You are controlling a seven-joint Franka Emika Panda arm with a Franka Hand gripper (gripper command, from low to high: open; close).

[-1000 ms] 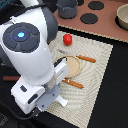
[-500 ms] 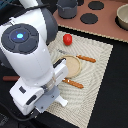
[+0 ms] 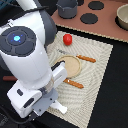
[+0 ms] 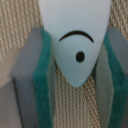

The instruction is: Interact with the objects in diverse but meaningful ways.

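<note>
The white fish-shaped piece (image 4: 76,42) sits right between the tool's (image 4: 75,75) green pads (image 4: 44,75), nose tip at mid-pad, eye and curved mark facing the wrist camera. The pads flank its sides closely and pinch it. Beneath lies the woven mat (image 3: 102,62) on the dark surface (image 3: 112,107). Farther from the tool, a red tomato (image 3: 67,39).

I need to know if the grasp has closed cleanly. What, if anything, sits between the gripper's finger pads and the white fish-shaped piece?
Nothing visible does. In the wrist view the white fish-shaped piece lies on the woven mat between the green pads, with only narrow gaps of bare mat showing at its pointed end. The gripper straddles it.
</note>
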